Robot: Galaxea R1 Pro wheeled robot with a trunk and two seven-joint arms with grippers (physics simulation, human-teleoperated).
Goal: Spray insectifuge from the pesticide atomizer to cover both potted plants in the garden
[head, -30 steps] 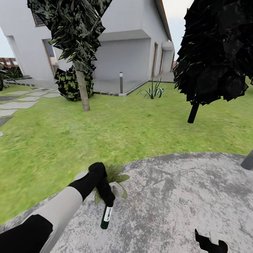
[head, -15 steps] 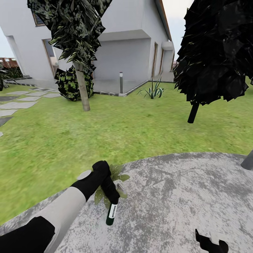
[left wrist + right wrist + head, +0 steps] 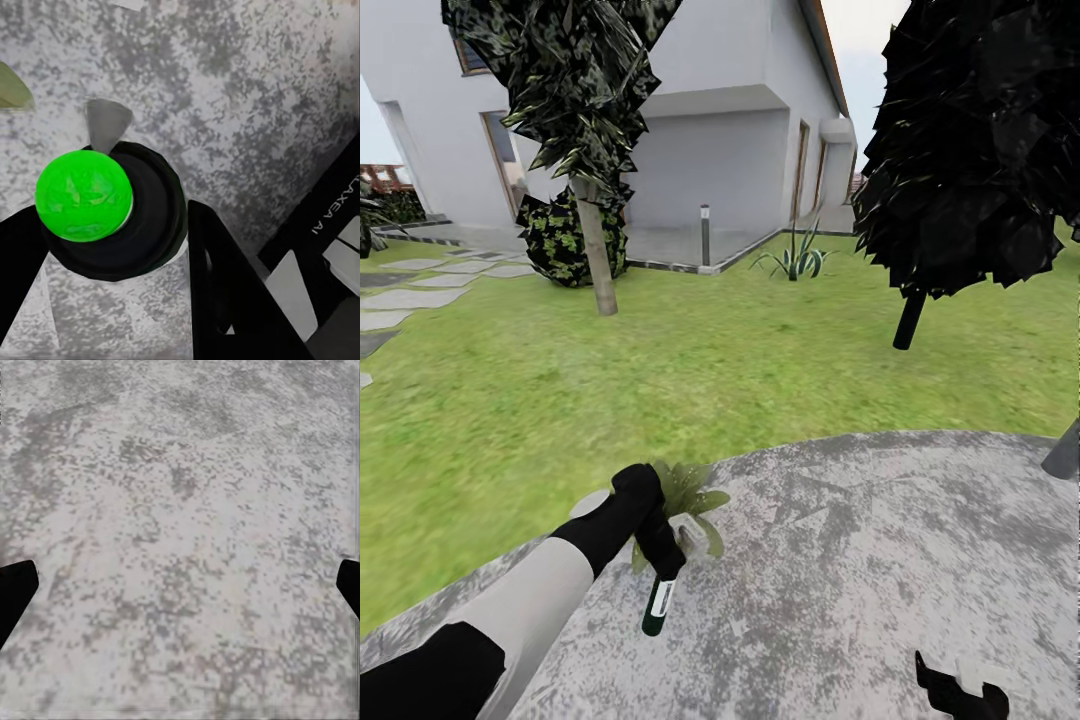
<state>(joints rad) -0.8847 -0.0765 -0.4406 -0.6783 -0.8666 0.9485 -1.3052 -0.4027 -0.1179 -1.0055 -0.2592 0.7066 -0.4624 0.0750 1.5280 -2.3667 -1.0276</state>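
My left gripper (image 3: pixel 659 553) is shut on the pesticide atomizer (image 3: pixel 658 606), a dark green bottle with a white label that hangs tilted, its free end low over the round paved patio (image 3: pixel 880 560). Just behind the hand, a potted plant (image 3: pixel 688 497) with pointed green leaves sits at the patio's edge; my arm covers its pot. The left wrist view looks along the atomizer (image 3: pixel 112 202) end-on, a bright green cap in a black ring between the dark fingers (image 3: pixel 225 292). My right gripper (image 3: pixel 961 694) is open low over bare paving (image 3: pixel 180 540). The second potted plant is out of view.
Lawn (image 3: pixel 690 370) stretches from the patio to a white house. A thin tree trunk (image 3: pixel 596 262), a dark tree (image 3: pixel 970 150), a grey bollard (image 3: pixel 705 235) and a large striped-leaf plant (image 3: pixel 797 260) stand beyond. Stepping stones (image 3: pixel 410 298) lie left; a grey post (image 3: pixel 1063 452) leans at the right edge.
The left hand swung the atomizer slightly right over the plant, then back left and a little higher. The right gripper stayed put.
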